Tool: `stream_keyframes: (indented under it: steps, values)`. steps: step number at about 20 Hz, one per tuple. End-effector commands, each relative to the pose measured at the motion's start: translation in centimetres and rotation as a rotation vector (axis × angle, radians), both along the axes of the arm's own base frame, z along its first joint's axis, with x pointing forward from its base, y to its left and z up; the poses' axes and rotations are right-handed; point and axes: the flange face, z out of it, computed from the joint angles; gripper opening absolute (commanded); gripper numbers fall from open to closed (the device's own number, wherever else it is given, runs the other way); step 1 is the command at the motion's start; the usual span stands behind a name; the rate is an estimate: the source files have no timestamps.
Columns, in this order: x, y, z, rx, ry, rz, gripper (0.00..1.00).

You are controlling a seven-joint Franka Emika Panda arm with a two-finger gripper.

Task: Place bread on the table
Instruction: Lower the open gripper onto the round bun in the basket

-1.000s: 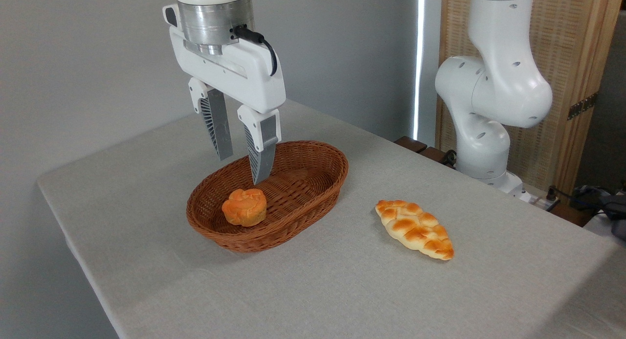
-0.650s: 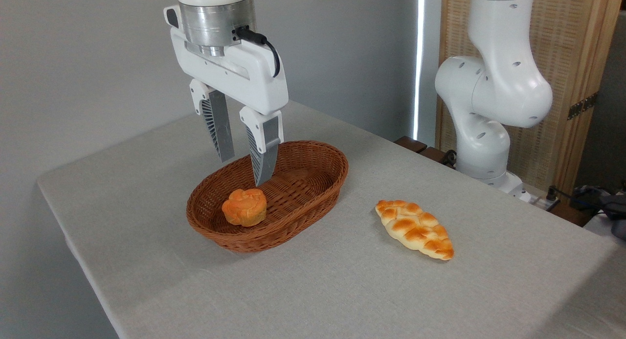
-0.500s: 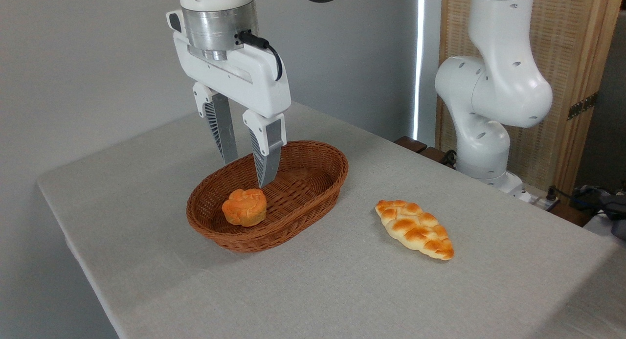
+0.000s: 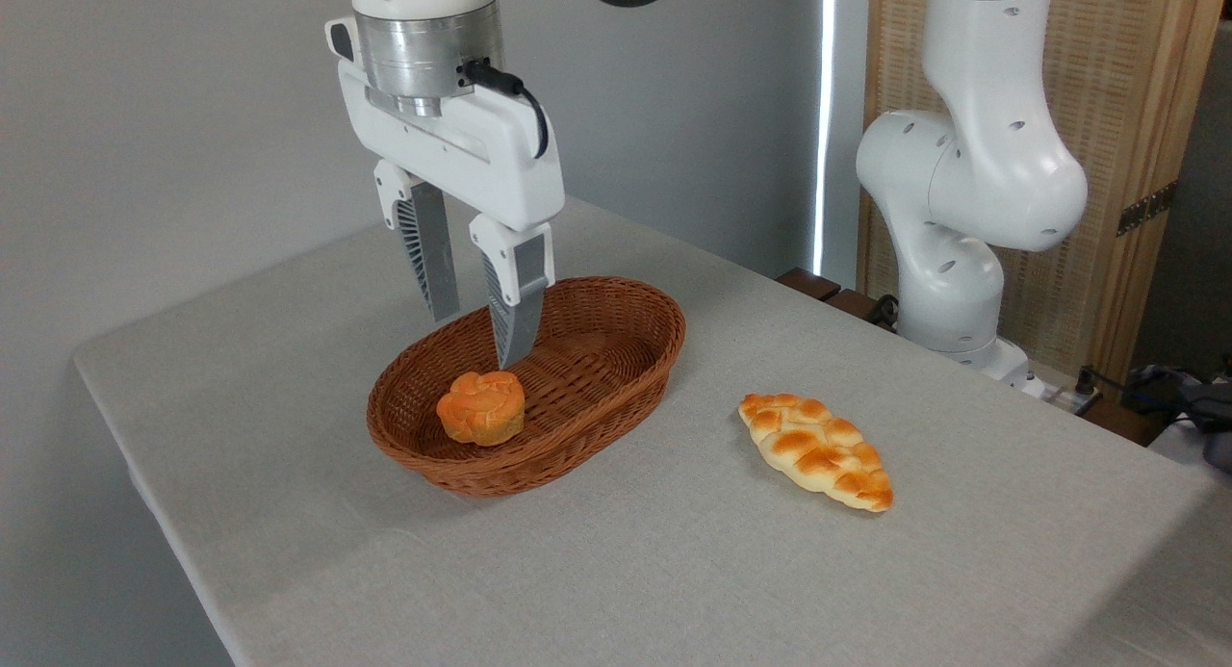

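A small round bread (image 4: 481, 407) with a knotted orange-brown top sits in the left end of an oval brown wicker basket (image 4: 616, 359) on the grey-beige cloth table (image 4: 674, 571). The gripper (image 4: 476, 338) hangs spread above it, holding nothing, its ribbed grey fingers (image 4: 426, 253) tapered. A glossy braided loaf (image 4: 816, 450) lies right of centre. No writing is legible.

A large rectangular table (image 4: 289, 426) with rounded corners, covered in light grey-beige cloth, carries two things directly on its surface. A brown oval wicker basket (image 4: 616, 345) sits left of the middle, its long axis running diagonally toward the back right. To its right, well apart from it, a long flat golden-brown braided loaf (image 4: 816, 450) lies on the cloth, also angled diagonally.
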Motion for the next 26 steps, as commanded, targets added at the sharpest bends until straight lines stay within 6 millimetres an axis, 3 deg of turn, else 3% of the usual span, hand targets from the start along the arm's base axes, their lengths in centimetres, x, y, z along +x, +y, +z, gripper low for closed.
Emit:
stream_keyframes:
  steps: [1,5,6,9,18,26]
  values:
    - [-1.5,-3.1,-2.3,-0.015,-0.024,-0.026,1.0]
    - [-3.4,-8.3,-5.3,0.0,0.009,-0.107,1.0]
    - [-3.9,-8.8,-6.5,0.01,0.029,-0.123,1.0]
    - [-4.2,-10.2,-7.5,0.008,-0.011,-0.141,1.0]
    - [-4.4,-10.7,-11.5,0.022,-0.072,-0.225,1.0]
    - [-4.8,-10.5,-13.5,0.026,-0.062,-0.234,1.0]
